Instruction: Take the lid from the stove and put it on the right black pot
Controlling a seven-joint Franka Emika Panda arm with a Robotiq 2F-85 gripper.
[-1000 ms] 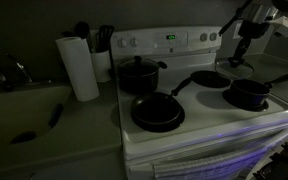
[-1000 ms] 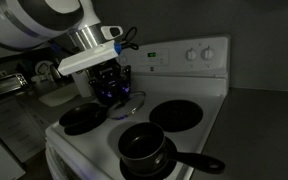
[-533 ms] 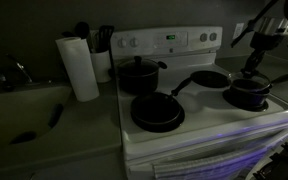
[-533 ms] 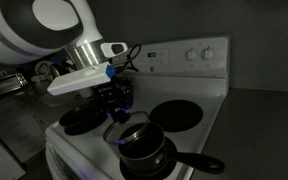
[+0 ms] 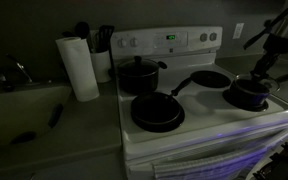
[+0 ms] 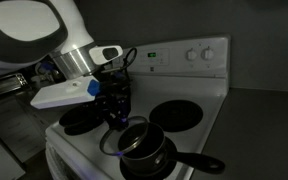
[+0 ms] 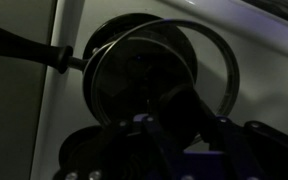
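Observation:
My gripper (image 5: 260,74) is shut on the dark knob of the round silvery lid (image 6: 131,134) and holds it, slightly tilted, just above the small black saucepan (image 5: 249,94) on the front burner of the white stove (image 5: 204,128). In an exterior view the saucepan (image 6: 149,153) sits under the lid with its long handle pointing over the stove's side edge. In the wrist view the lid (image 7: 134,70) fills the middle, the gripper (image 7: 179,115) is closed on its knob, and the saucepan's handle (image 7: 24,45) runs off to the left.
A taller two-handled black pot (image 5: 139,75) stands on the back burner and a black frying pan (image 5: 157,111) (image 5: 209,78) on another. A paper towel roll (image 5: 81,68) and a sink (image 5: 19,110) lie beside the stove. The control panel (image 6: 189,55) rises behind.
My gripper has carried the lid from over the back of the stove forward and down, until it hangs just over the small saucepan.

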